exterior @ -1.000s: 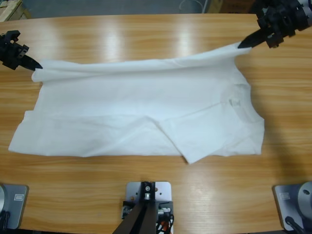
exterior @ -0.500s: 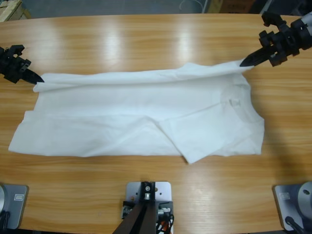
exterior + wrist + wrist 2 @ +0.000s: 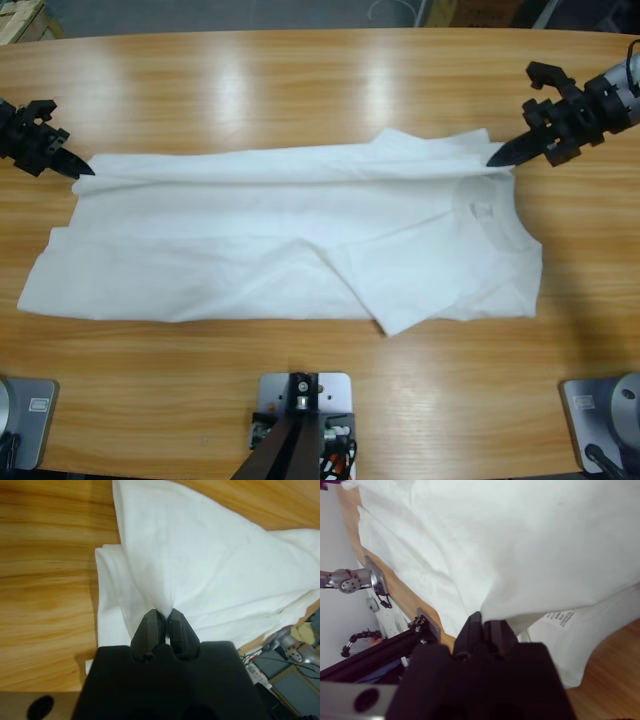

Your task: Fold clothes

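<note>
Both my end effectors, left (image 3: 82, 168) and right (image 3: 495, 158), have carried the shirt's (image 3: 290, 240) pinched far edge nearer me; thin fabric could slip.

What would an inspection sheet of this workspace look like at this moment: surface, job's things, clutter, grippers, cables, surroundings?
Surface: long wooden table, glossy, with light reflections.
Job's things: one white T-shirt lying across the table, far edge pulled taut between the two grippers, near part flat with a folded flap; neck label visible near the right end.
Clutter: nothing seen on the table.
Grippers: left gripper shut on the T-shirt's far left corner; right gripper shut on its far right edge.
Cables: wires beyond the table edge in the left wrist view.
Surroundings: rig frame and a metal mount in the right wrist view.
</note>
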{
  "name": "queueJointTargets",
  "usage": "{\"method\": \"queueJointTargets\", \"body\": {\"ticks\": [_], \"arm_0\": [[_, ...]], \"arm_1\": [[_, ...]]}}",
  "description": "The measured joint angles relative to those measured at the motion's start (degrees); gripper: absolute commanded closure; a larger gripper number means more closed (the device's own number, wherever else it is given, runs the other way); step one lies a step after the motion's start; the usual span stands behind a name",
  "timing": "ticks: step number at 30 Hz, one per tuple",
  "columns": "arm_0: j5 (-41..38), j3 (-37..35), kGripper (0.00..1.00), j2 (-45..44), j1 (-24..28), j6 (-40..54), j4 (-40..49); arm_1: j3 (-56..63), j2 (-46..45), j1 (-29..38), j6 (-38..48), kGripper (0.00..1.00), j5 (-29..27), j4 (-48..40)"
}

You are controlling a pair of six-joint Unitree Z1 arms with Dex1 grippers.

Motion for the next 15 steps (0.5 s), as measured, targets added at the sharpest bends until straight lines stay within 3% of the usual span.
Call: {"method": "queueJointTargets", "body": {"ticks": [12, 13, 14, 15], "arm_0": [[0.6, 0.0, 1.000, 2.3, -0.1, 0.2, 0.0], [0.6, 0.0, 0.865, 2.4, -0.2, 0.2, 0.0], [0.6, 0.0, 0.526, 2.5, -0.3, 0.2, 0.0], [0.7, 0.0, 0.362, 2.5, -0.3, 0.2, 0.0]], "arm_1": [[0.0, 4.9, 0.0, 0.0, 1.000, 0.0, 0.2], [0.0, 5.4, 0.0, 0.0, 1.000, 0.0, 0.3], [0.0, 5.9, 0.0, 0.0, 1.000, 0.0, 0.4], [-0.1, 6.3, 0.0, 0.0, 1.000, 0.0, 0.5]]}}
